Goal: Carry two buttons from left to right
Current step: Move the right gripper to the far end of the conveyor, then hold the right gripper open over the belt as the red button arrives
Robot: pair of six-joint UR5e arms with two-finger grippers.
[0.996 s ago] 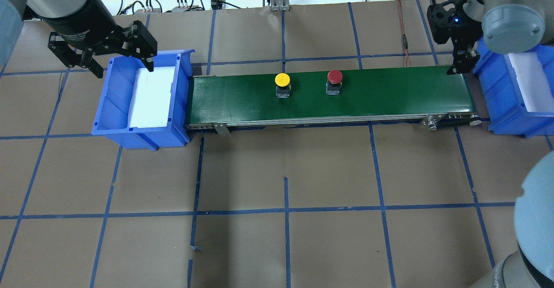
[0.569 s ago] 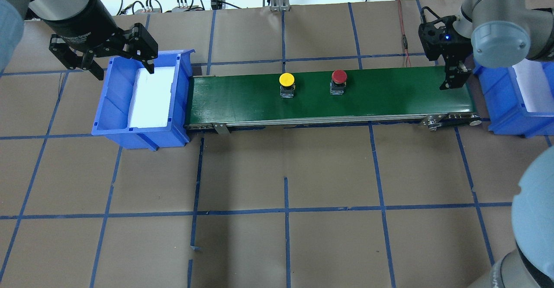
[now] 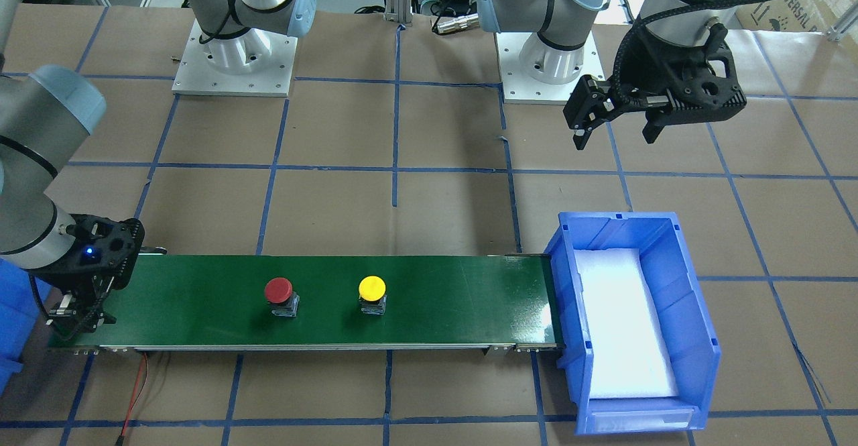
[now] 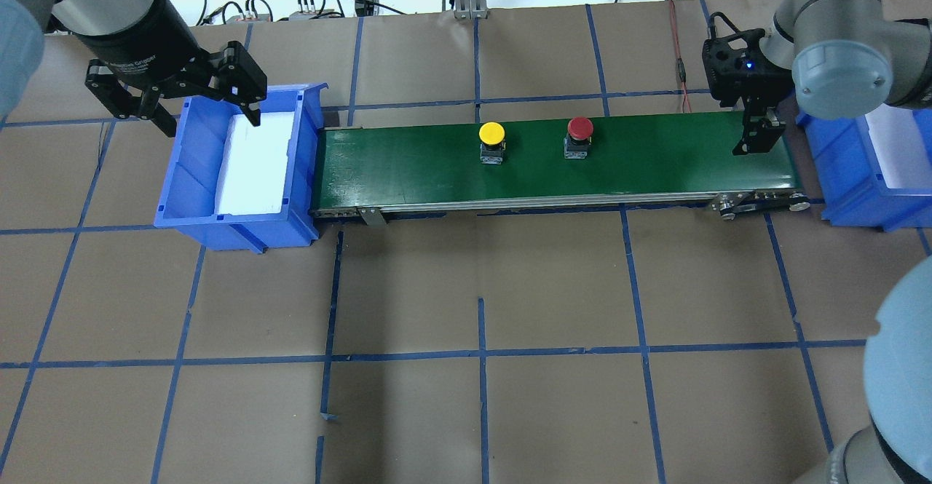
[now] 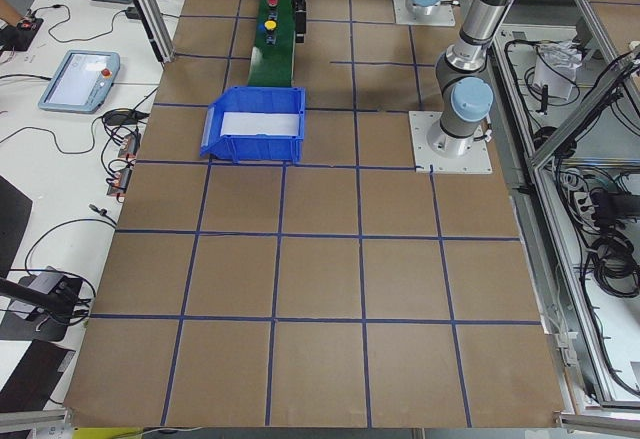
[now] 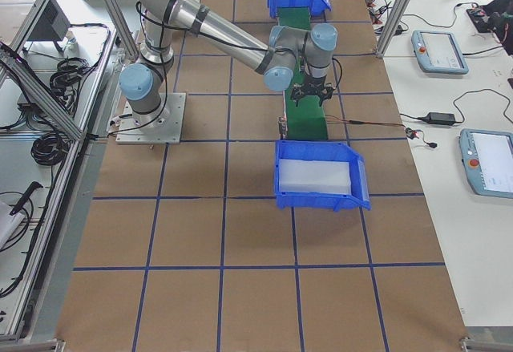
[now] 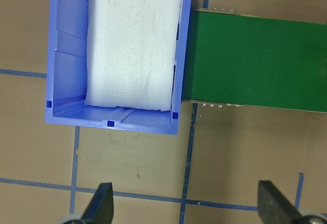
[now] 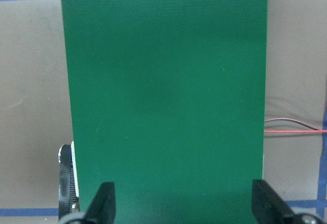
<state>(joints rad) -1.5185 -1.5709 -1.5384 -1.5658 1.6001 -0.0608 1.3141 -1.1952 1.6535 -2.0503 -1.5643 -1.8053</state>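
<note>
Brown taped table [image 4: 480, 397], green conveyor [image 4: 655, 164] bearing yellow button [image 4: 491, 135] and red button [image 4: 579, 131], left fingers [image 7: 102, 203] wide, right fingers [image 8: 104, 201] wide.

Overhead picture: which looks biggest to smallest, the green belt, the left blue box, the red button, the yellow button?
1. the green belt
2. the blue box
3. the red button and the yellow button: they look the same size, so no ranking.

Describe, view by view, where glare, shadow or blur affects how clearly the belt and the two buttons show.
Front-facing view: a pale sheen lies on the belt beside the blue bin; the red button and yellow button are sharp, with small shadows. Overhead view: the right arm's elbow looms soft-edged. Left wrist view: the white foam is nearly washed out. Side views: buttons too small for detail.
</note>
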